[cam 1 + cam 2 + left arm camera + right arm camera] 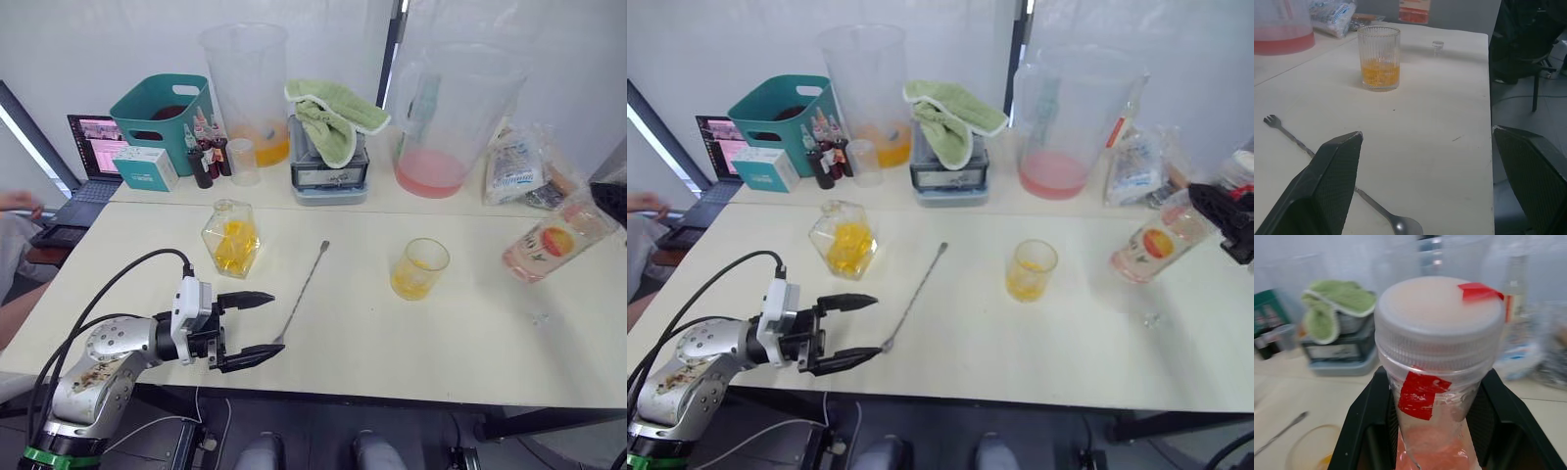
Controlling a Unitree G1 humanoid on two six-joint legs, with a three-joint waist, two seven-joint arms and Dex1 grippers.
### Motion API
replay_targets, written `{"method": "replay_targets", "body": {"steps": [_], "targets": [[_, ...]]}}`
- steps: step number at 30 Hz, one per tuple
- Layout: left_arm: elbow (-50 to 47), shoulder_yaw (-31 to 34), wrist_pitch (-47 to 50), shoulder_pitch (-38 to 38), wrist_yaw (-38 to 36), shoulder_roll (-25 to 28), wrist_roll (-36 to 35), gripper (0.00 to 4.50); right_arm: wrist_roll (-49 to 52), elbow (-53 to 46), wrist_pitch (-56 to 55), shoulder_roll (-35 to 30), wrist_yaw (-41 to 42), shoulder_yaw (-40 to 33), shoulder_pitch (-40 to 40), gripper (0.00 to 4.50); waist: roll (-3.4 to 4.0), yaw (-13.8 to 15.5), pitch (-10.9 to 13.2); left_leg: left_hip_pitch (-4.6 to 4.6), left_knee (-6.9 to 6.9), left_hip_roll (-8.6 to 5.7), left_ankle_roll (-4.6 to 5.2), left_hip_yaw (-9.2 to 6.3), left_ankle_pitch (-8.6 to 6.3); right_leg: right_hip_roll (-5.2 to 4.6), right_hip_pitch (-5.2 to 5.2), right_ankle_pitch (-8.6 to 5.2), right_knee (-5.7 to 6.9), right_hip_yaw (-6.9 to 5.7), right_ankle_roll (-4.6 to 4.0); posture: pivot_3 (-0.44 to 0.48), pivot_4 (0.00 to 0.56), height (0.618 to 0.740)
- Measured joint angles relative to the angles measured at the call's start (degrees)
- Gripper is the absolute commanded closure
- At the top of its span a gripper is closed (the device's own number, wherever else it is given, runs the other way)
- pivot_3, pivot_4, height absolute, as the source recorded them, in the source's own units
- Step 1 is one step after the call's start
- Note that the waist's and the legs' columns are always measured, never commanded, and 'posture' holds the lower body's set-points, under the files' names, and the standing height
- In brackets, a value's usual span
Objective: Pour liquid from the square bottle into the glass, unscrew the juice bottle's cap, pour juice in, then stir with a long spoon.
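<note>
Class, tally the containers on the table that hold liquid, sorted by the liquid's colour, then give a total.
Yellow-orange: 3 (square bottle, glass, tall pitcher)
Pink: 2 (juice bottle, wide pitcher)
Total: 5

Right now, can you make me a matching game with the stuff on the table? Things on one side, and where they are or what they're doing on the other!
Things:
1. glass
2. juice bottle
3. long spoon
4. left gripper

States:
A. lying flat on the table
B. open, hovering by the spoon's bowl
C. standing upright with orange liquid inside
D. tilted, held by the right gripper, cap on

Pairs: 1-C, 2-D, 3-A, 4-B
</note>
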Motion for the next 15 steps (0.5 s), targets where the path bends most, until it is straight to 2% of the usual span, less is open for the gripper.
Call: {"method": "replay_targets", "body": {"steps": [6,8,13,15], "targets": [[0.27,-0.37,-0.05,-0.21,-0.98,0.00,0.74,0.00,11.15,-9.81,0.06,1.83,1.49,3.55,1.79,3.17,-0.08,0.23,0.03,-0.04,0.02,0.01,0.01,0.00,0.01,-0.01,0.00,0.00,-0.07,-0.01,0.00,0.000,0.150,0.740],[0.34,-0.50,-0.06,-0.41,-1.21,0.02,1.05,0.00,11.86,-13.42,-1.09,3.53,1.43,7.83,1.69,3.17,-0.10,0.20,0.04,-0.04,0.01,0.03,0.02,0.00,0.02,0.00,-0.01,0.00,-0.07,-0.03,0.00,0.000,0.150,0.740],[0.55,-1.15,-0.06,-2.03,-1.88,0.01,1.24,0.00,6.43,-20.66,-6.34,7.23,1.22,25.13,1.21,3.17,-0.14,0.25,0.05,-0.14,0.02,0.04,0.01,-0.01,0.03,-0.02,-0.15,0.00,-0.05,-0.06,0.00,0.000,0.150,0.740],[0.83,-1.15,-0.06,-2.08,-2.07,0.01,1.25,0.00,3.56,-20.76,-8.45,8.01,1.21,27.68,1.26,3.17,-0.19,0.57,0.07,-0.18,0.05,0.03,0.01,-0.06,0.03,-0.09,-0.15,0.01,-0.05,-0.09,0.01,0.000,0.150,0.740]]}}
